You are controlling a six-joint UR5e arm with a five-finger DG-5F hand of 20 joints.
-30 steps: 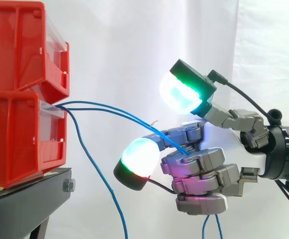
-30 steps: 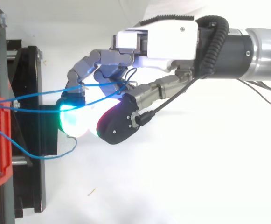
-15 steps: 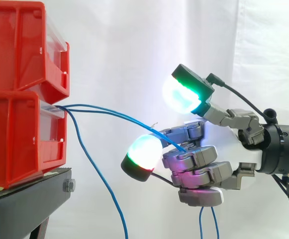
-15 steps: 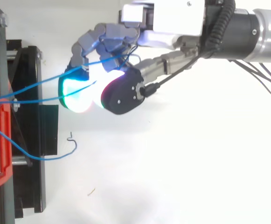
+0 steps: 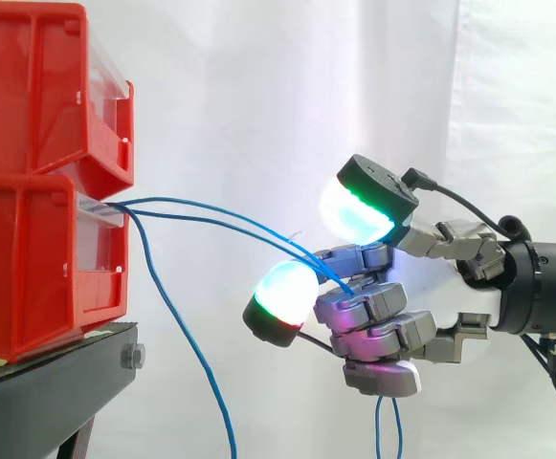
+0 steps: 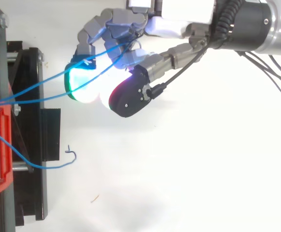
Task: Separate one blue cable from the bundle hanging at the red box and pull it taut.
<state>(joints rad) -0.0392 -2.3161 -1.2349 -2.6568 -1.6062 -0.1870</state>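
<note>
- Hand (image 5: 383,320), to the right of the bins: we see its fingers curled shut round the held cables (image 5: 297,253), whose tails hang below it.
- Step in hand, as we judge it: isolating one strand. Two strands enter the grip, so we would let one slip out before drawing back, with the clamp firm on the other.
- Pull, as we advise it: straight away from the bins, along the line of the strand. We would go slowly, so that the strand neither slides through the fingers nor jerks at its fixing. Both held cables sag a little, so we judge that neither is taut yet.
- Loose cable (image 5: 177,316): it drops from the same bin and leaves the side view at the bottom, apart from the hand. We would keep the pull clear of it.
- Lower bin (image 5: 38,268): all the cables come out at its front edge. It sits on the black stand (image 5: 48,382), under the upper bin (image 5: 38,86).
- Count, from the hand outward: one hand; three blue cables, two held and one loose; two red bins; one stand; one white curtain (image 5: 258,96) behind.
</note>
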